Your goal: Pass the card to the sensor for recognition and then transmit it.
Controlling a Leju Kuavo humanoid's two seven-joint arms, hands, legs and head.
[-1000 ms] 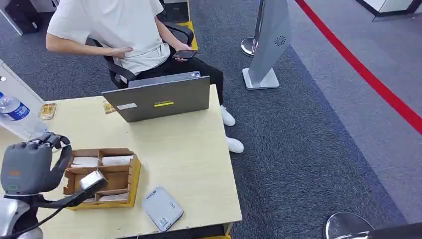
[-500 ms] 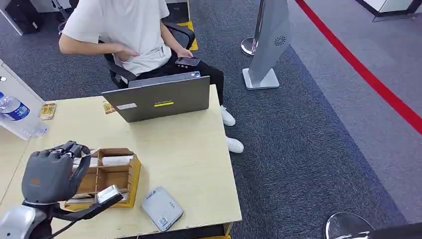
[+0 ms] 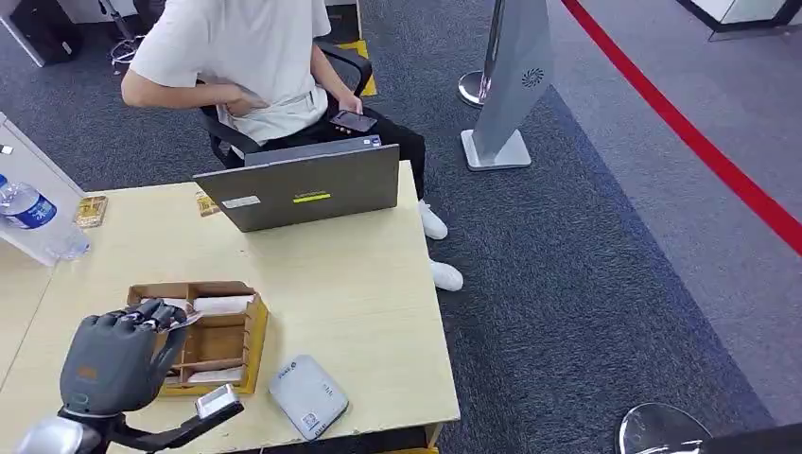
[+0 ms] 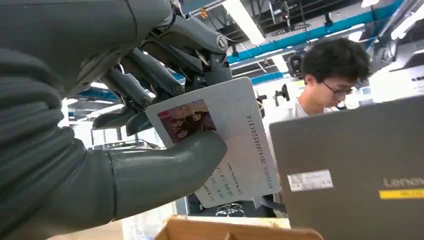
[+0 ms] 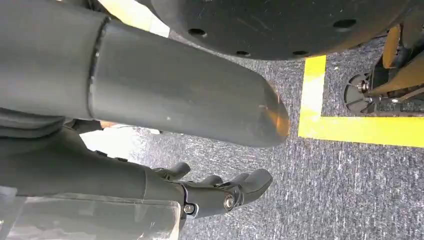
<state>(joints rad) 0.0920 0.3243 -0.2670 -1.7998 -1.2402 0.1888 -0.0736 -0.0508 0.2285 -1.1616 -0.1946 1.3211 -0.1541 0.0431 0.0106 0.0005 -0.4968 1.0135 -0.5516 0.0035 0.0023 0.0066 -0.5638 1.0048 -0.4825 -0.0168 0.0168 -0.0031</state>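
My left hand (image 3: pixel 113 357) hovers over the near-left part of the wooden card box (image 3: pixel 253 326) on the table. It pinches a white ID card (image 4: pixel 240 135) with a small photo between thumb and fingers (image 4: pixel 150 75); in the head view the card's edge (image 3: pixel 186 320) peeks past the fingertips. The sensor (image 3: pixel 307 395), a flat grey-white pad, lies near the table's front edge, just right of the box and of my hand. My right hand (image 5: pixel 220 192) hangs beside my body over the carpet, fingers apart, holding nothing.
A grey laptop (image 3: pixel 303 189) stands open at the table's far edge, with a seated person (image 3: pixel 236 57) behind it holding a phone. A water bottle (image 3: pixel 28 208) lies at the far left. More white cards (image 3: pixel 222 305) fill the box's far and near slots. The table (image 3: pixel 359 303) ends just in front of the sensor.
My left hand has moved nearer and rightward, from left of the box to above its near-left part, carrying the card. The person has shifted in the chair.
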